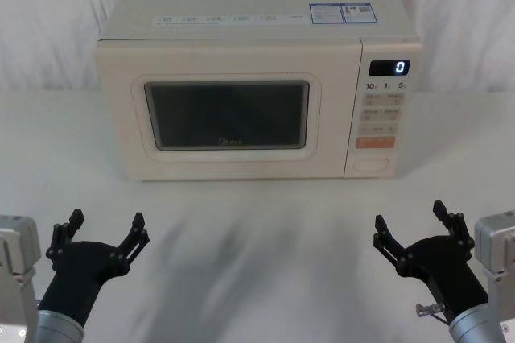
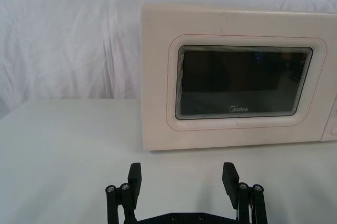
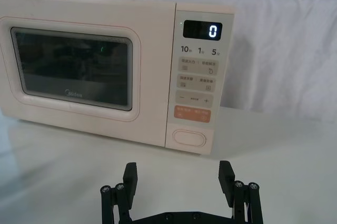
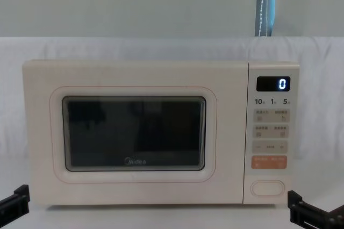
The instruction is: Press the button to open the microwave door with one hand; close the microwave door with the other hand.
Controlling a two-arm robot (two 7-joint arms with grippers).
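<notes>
The cream, boxy microwave [image 1: 257, 77] sits centred at the back of the white cloth-covered counter [image 1: 257, 246], its smooth door with a dark rounded window [image 1: 227, 113] flush shut. The right wrist view brings the wide oval cream button [image 3: 189, 138] close; the head view shows the top labels. The black left claw [image 1: 103, 229] and right claw [image 1: 412, 222] hover wide open, near the counter's front.

We note a white table [image 1: 257, 230]; the microwave [image 1: 241, 29] stands directly on it, toward its rear.
</notes>
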